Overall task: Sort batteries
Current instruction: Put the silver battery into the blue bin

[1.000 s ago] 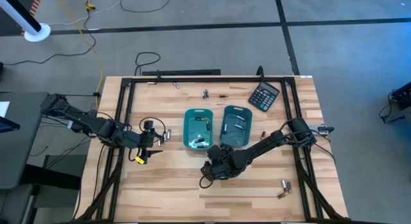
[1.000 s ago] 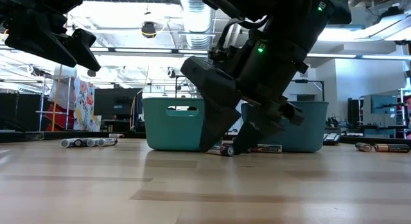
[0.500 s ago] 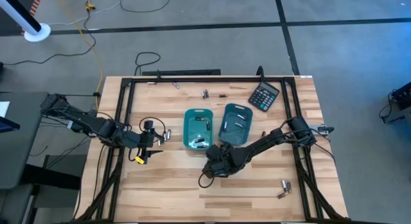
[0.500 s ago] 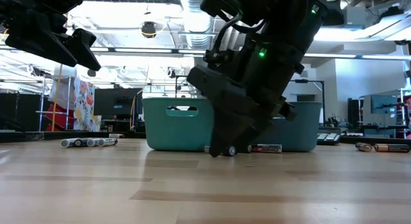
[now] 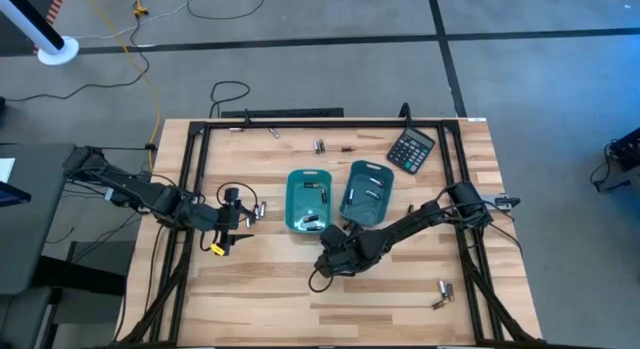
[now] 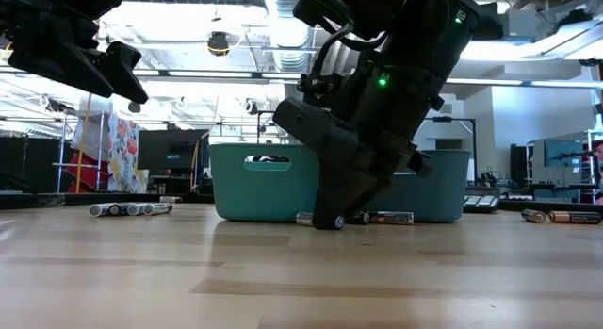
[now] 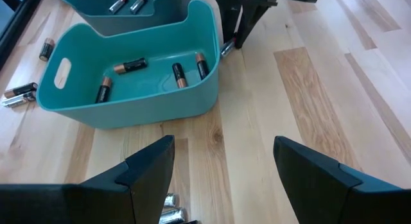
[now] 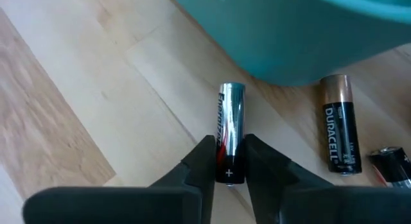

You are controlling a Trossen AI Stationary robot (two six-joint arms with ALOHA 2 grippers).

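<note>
The right gripper [image 8: 229, 161] pinches a silver-and-black cylindrical battery [image 8: 230, 134] on the wooden table [image 5: 270, 279], at six o'clock from the teal plastic trays [image 5: 308, 201]. The left gripper [image 7: 221, 172], at nine o'clock, hangs spread and empty.

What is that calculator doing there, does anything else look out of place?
The calculator sits askew near the table's far right corner, the only non-battery item besides the trays. Loose batteries lie scattered around the teal trays; the right gripper pinches one silvery battery.

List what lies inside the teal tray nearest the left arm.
The teal plastic tray holds four small dark cylindrical batteries with coppery ends, lying loose on its floor. The strip of floor behind its near wall is hidden.
</note>
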